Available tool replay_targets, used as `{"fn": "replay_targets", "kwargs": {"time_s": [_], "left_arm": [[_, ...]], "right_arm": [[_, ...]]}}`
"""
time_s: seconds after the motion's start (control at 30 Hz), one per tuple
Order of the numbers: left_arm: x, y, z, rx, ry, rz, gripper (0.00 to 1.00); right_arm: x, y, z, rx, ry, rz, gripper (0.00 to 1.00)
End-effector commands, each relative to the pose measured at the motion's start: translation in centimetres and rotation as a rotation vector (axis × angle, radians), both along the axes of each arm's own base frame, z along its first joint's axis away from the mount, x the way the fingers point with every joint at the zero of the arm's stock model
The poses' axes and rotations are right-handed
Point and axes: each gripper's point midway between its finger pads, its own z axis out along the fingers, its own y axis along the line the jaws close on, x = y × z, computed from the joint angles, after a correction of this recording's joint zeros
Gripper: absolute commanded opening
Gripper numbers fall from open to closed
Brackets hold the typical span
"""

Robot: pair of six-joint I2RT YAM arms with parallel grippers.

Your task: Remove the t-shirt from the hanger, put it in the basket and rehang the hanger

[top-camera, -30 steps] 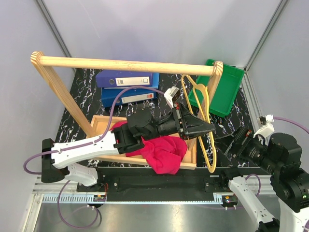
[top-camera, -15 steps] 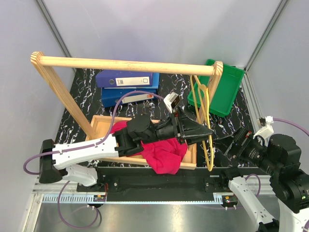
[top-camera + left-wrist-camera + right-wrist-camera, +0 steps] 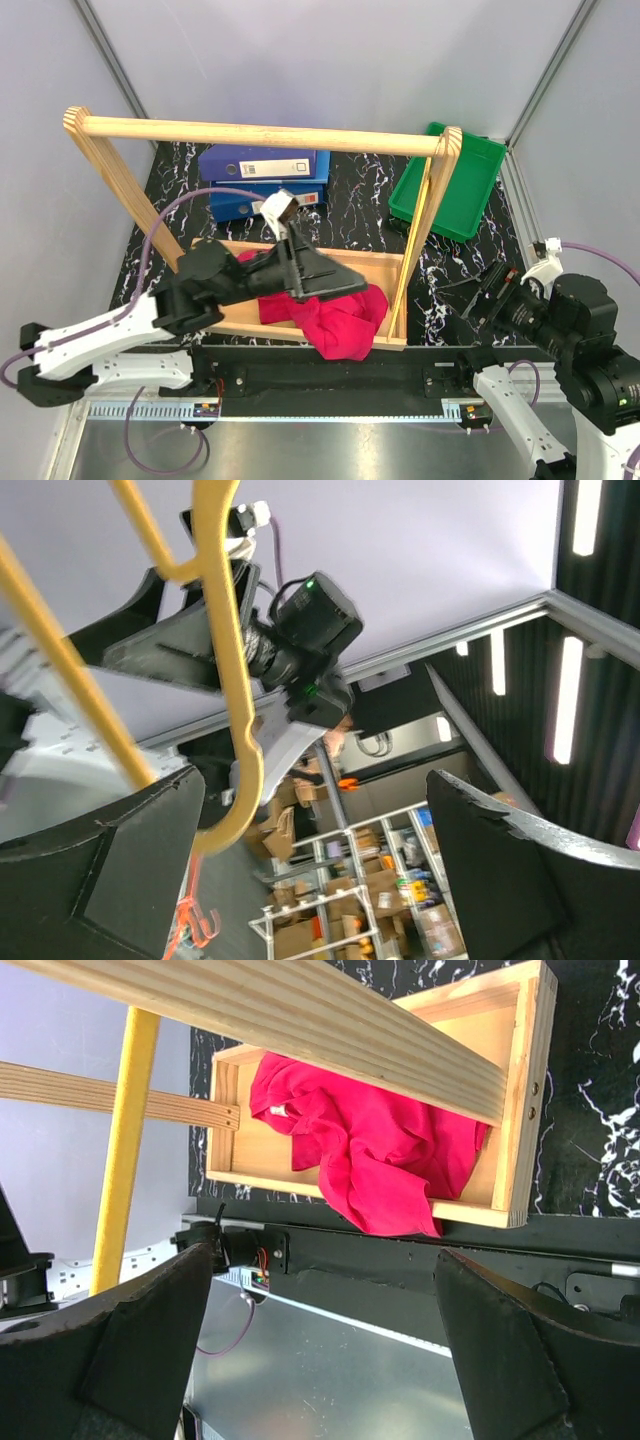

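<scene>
Left gripper (image 3: 320,880) gapes wide and empty facing the bare yellow hanger (image 3: 236,680), while the t-shirt (image 3: 340,320) lies crumpled in the wooden tray (image 3: 375,262), so removal looks finished and only a clean retreat seems needed.

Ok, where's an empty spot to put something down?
Bare marble table shows between the blue binders and the green bin, and right of the wooden tray. The tray is crowded: the t-shirt lies heaped inside, under the left claw.
</scene>
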Motion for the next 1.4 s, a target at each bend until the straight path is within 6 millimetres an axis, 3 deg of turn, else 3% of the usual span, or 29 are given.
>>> {"fn": "replay_targets", "kwargs": {"time_s": [0.0, 0.1, 0.13, 0.23, 0.33, 0.47, 0.6, 0.73, 0.9, 1.03, 1.2, 1.37], "left_arm": [[1.0, 2.8, -4.4, 0.213, -0.088, 0.111, 0.97], [2.6, 6.3, -9.7, 0.429, -0.048, 0.236, 0.97], [2.7, 7.6, -10.1, 0.437, -0.045, 0.269, 0.96], [4.0, 9.9, -13.7, 0.542, -0.006, 0.374, 0.96], [5.1, 10.9, -17.8, 0.689, 0.019, 0.436, 0.96], [7.1, 11.3, -24.2, 1.018, 0.042, 0.465, 0.99], [8.8, 11.5, -29.0, 1.239, 0.080, 0.420, 0.99], [11.2, 11.1, -31.8, 1.355, 0.096, 0.392, 0.99], [13.4, 8.6, -35.3, 1.353, 0.191, 0.293, 0.99], [14.5, 6.2, -36.5, 1.326, 0.215, 0.219, 0.99], [14.1, 5.1, -38.5, 1.333, 0.302, 0.176, 0.99], [13.4, 4.3, -40.4, 1.305, 0.384, 0.153, 0.99]], "right_arm": [[1.0, 0.4, 0.2, 0.003, -0.014, 0.016, 0.99], [1.4, 0.3, -0.1, -0.002, -0.005, 0.004, 0.99], [1.5, 0.3, -0.1, -0.002, -0.004, -0.001, 0.99], [2.0, 0.0, -0.8, 0.004, 0.028, -0.048, 1.00], [2.5, -0.4, -1.9, 0.027, 0.077, -0.112, 1.00], [2.9, -0.3, -3.5, 0.062, 0.143, -0.153, 1.00], [2.9, -1.2, -5.1, 0.070, 0.207, -0.249, 1.00], [2.2, -2.8, -7.7, 0.085, 0.319, -0.405, 1.00], [1.5, -3.8, -9.4, 0.065, 0.389, -0.481, 1.00], [1.5, -5.5, -11.1, -0.026, 0.436, -0.566, 1.00], [2.1, -5.1, -13.4, -0.104, 0.591, -0.558, 1.00], [4.3, -4.7, -13.1, -0.138, 0.625, -0.559, 1.00]]}}
